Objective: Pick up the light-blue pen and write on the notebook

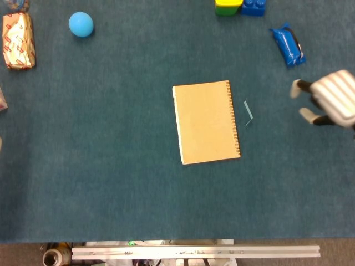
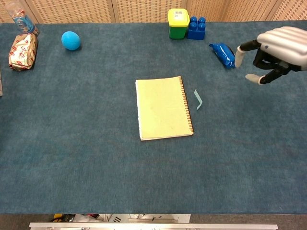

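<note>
A wide table [image 2: 96, 167] is covered with a dark blue-green cloth, and a woven tan wall [image 2: 72, 10] is seen behind its far edge. The notebook [image 2: 163, 108] is laid shut near the middle of the table. The light-blue pen [image 2: 198, 99] is laid just beside the notebook's right edge, not touching it. The right hand [image 2: 276, 52] is held above the table near the right edge, fingers spread, nothing in it. A blue packet [image 2: 224, 54] is seen beside it. The left hand cannot be seen.
</note>
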You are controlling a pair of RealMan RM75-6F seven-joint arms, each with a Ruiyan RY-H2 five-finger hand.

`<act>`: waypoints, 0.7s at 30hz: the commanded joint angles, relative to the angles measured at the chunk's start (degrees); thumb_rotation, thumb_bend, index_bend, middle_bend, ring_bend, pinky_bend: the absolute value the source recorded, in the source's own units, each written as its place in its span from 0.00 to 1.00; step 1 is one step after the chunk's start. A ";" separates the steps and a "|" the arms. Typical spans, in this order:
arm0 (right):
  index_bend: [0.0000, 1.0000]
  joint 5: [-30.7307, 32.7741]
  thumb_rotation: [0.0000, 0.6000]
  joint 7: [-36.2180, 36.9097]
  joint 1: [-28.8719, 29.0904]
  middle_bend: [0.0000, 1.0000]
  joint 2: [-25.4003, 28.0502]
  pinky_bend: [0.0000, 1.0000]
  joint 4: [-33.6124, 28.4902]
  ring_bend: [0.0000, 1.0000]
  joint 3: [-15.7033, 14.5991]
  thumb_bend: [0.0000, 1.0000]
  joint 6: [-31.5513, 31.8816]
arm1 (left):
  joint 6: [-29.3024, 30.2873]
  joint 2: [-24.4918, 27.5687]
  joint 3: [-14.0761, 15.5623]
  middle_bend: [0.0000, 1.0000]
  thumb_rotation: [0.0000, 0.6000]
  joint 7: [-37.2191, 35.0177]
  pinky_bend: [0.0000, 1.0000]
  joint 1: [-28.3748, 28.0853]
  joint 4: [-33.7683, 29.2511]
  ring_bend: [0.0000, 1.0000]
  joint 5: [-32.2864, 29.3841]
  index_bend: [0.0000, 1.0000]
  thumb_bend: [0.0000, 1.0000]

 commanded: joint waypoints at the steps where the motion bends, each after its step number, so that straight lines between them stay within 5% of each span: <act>1: 0.44 0.11 1.00 -4.07 4.28 1.00 -4.86 1.00 4.53 1.00 0.01 0.33 -4.41 | -0.10 0.06 0.06 0.28 1.00 -0.20 0.12 0.16 0.20 0.23 -0.32 0.20 0.34; 13: 0.44 -1.17 1.00 -7.79 9.69 1.00 -13.81 1.00 13.26 1.00 -2.51 0.35 -8.41 | -0.69 0.19 0.15 0.28 1.00 -1.04 0.12 0.47 1.01 0.23 -1.16 0.20 0.34; 21: 0.44 -1.78 1.00 -7.52 10.70 1.00 -16.58 1.00 17.80 1.00 -4.08 0.27 -8.37 | -1.03 0.03 0.25 0.27 1.00 -1.37 0.12 0.56 1.42 0.23 -1.34 0.20 0.34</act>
